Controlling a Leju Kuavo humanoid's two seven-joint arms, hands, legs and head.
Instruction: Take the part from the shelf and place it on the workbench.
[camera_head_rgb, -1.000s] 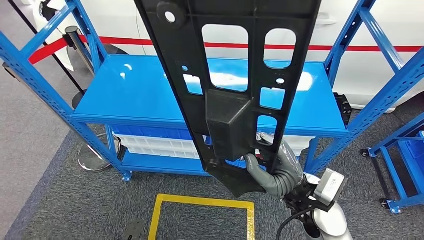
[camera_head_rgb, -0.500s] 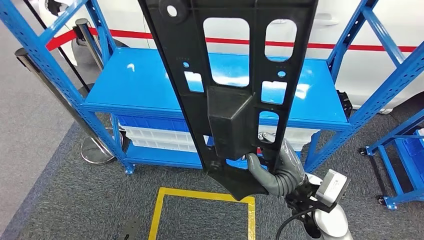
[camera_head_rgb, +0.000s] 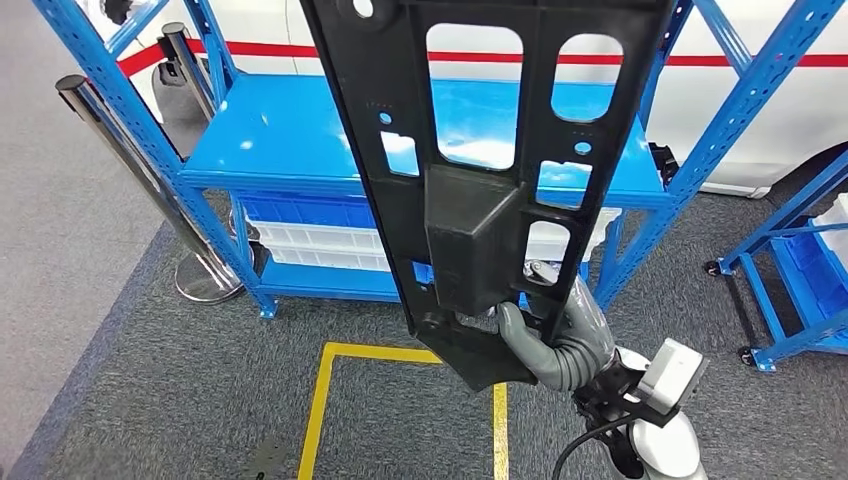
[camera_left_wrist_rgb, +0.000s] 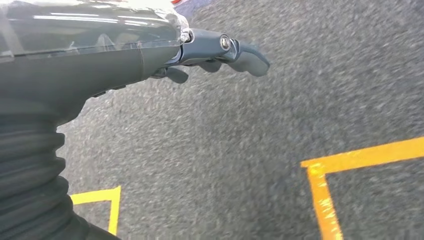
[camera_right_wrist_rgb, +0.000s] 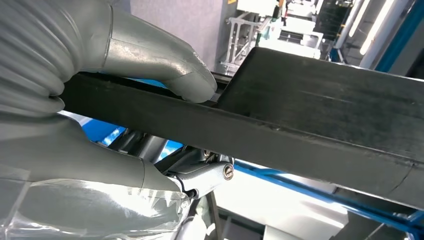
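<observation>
Gripping the long black part (camera_head_rgb: 470, 180) near its lower end, the right hand (camera_head_rgb: 560, 335) is holding it upright in front of the robot's chest, with the thumb (camera_right_wrist_rgb: 150, 55) pressed on one face and the fingers wrapped round the other. The part is hanging clear of the blue shelf (camera_head_rgb: 300, 140), touching nothing but the hand. Compared with a second ago, the whole scene is sliding: the shelf is now sitting higher, a second blue rack (camera_head_rgb: 790, 290) is still in view at the right edge, and the yellow floor marking (camera_head_rgb: 330, 390) is shifting under the part. That reads as the robot turning or stepping, not the part moving in the grasp, which looks unchanged. The left hand (camera_left_wrist_rgb: 220, 50) is hanging over the grey carpet (camera_left_wrist_rgb: 240, 140), fingers loosely curled, holding nothing. So the pick appears done and the carry is underway; no workbench is in sight yet.
</observation>
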